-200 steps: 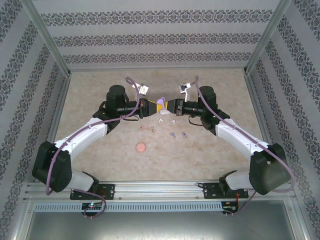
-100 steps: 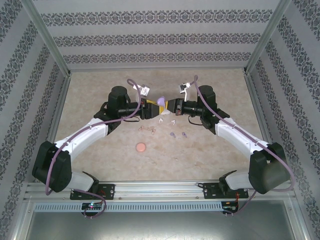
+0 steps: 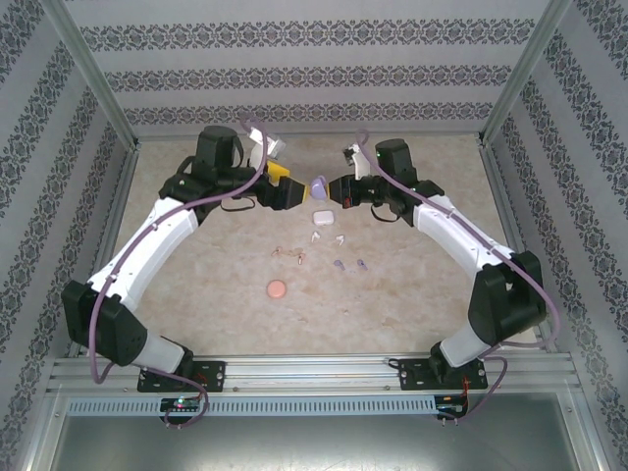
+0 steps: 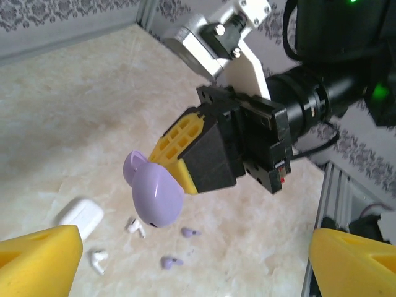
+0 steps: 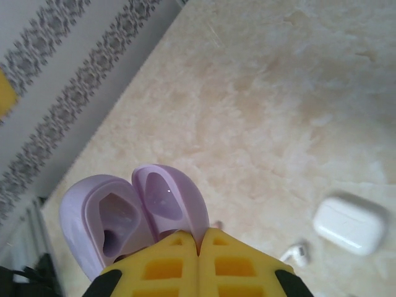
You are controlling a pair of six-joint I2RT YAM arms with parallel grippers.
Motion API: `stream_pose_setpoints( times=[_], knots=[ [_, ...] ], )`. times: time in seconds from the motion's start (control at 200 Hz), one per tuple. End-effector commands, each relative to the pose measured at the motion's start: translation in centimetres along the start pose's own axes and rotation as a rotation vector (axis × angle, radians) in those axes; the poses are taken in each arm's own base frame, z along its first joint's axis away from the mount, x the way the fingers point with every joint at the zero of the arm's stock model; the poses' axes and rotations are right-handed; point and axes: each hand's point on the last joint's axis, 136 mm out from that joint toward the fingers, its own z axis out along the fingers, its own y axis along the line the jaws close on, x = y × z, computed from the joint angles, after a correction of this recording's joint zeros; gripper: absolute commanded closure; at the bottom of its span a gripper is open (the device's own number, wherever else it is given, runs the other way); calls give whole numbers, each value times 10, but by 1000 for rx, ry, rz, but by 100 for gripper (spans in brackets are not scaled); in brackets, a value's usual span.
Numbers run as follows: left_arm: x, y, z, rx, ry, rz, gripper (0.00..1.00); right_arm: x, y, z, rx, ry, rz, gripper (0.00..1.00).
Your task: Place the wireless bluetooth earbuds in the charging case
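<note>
- Earbuds (image 3: 340, 265) are seen loose on the table (image 3: 422, 294), centre of the top view, in pinkish, white and purple pairs.
- Purple charging case (image 5: 124, 216), lid open, is clamped aloft by the right gripper (image 5: 199, 242), fingers closed on it.
- Left gripper (image 3: 290, 183) is spread wide, empty, beside the case.

The lower part of the purple case (image 5: 133, 213) was hidden behind the right fingers (image 5: 167, 266). The bottom edge cut off both left fingers (image 4: 37, 260). From above, the pinkish earbuds (image 3: 281, 251) were too small to show their shape.
</note>
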Motion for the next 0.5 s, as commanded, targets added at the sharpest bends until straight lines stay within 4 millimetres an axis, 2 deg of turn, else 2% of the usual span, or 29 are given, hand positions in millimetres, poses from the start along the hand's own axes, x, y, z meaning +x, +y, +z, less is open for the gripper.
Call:
stream_pose_setpoints(
  times=[0.0,0.19,0.38,0.495],
  knots=[
    [40,6,4,49,196,-28,6,12,-5,1,22,99,-132,100],
    [46,18,13,91,274,-51,13,19,-6,4,8,146,-185,100],
    [56,21,25,177,332,-92,26,24,8,7,-18,174,-220,100],
    [57,20,31,221,336,-112,30,25,17,10,-33,183,-238,100]
  ],
)
